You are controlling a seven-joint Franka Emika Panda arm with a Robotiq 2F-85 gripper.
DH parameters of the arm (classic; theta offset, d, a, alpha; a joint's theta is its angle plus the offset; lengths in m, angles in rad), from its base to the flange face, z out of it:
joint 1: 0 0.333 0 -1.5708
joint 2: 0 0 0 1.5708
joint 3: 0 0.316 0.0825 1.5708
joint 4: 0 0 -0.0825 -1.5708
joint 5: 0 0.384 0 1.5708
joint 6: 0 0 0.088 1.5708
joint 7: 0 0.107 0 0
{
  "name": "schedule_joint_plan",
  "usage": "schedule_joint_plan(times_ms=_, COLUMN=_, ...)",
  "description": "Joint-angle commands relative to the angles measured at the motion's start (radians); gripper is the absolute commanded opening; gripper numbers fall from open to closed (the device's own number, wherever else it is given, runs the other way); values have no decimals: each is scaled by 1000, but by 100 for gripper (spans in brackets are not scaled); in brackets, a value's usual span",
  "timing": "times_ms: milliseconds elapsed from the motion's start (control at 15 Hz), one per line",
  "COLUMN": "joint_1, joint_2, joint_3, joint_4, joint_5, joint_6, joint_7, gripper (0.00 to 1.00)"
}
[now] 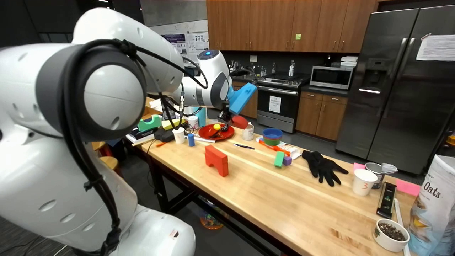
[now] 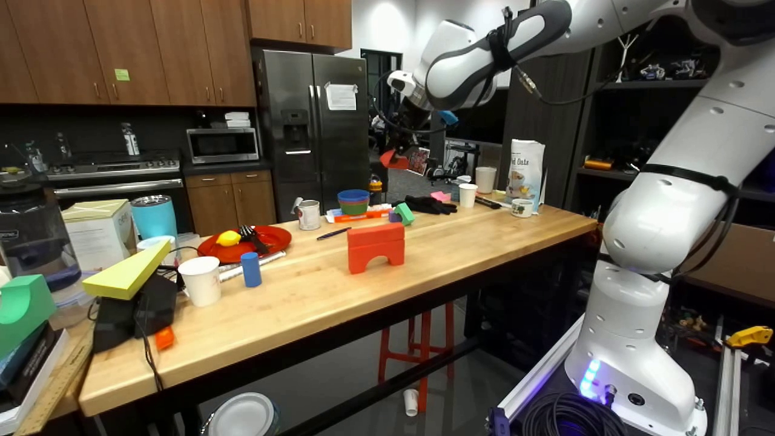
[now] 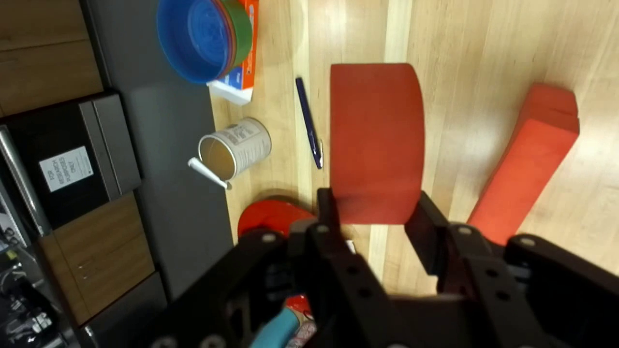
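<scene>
Black fingers (image 3: 429, 229) clasp a red curved block (image 3: 377, 145) high above the wooden worktop (image 1: 284, 199), its free end jutting well past their tips. To one side below, a red arch block (image 2: 357, 258) stands upright with a red rectangular block (image 2: 375, 235) lying along its top; a dark blue pen (image 3: 308, 123) lies nearby. A firm, even pinch and a slow, level motion look the soundest way to carry it, with room left around the stacked pair, which a stray knock could topple.
</scene>
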Motion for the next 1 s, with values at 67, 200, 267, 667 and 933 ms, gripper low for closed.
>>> schedule_joint_plan(times_ms=67, joint_1=97, joint_2=33, joint_3=-23, joint_4=46, joint_5=151, joint_6=-46, joint_7=-97, gripper=15)
schedule_joint_plan(times_ms=200, joint_1=122, joint_2=34, joint_3=-22, joint_4=47, joint_5=219, joint_6=-77, joint_7=-136, gripper=15)
schedule_joint_plan(times_ms=267, joint_1=128, joint_2=34, joint_3=-22, joint_4=53, joint_5=247, joint_6=-102, joint_7=-155, gripper=15)
schedule_joint_plan(times_ms=667, joint_1=120, joint_2=49, joint_3=-20, joint_4=143, joint_5=350, joint_6=-321, joint_7=-280, gripper=15)
schedule_joint_plan(times_ms=933, joint_1=97, joint_2=105, joint_3=-28, joint_4=252, joint_5=395, joint_6=-461, joint_7=-389, gripper=15)
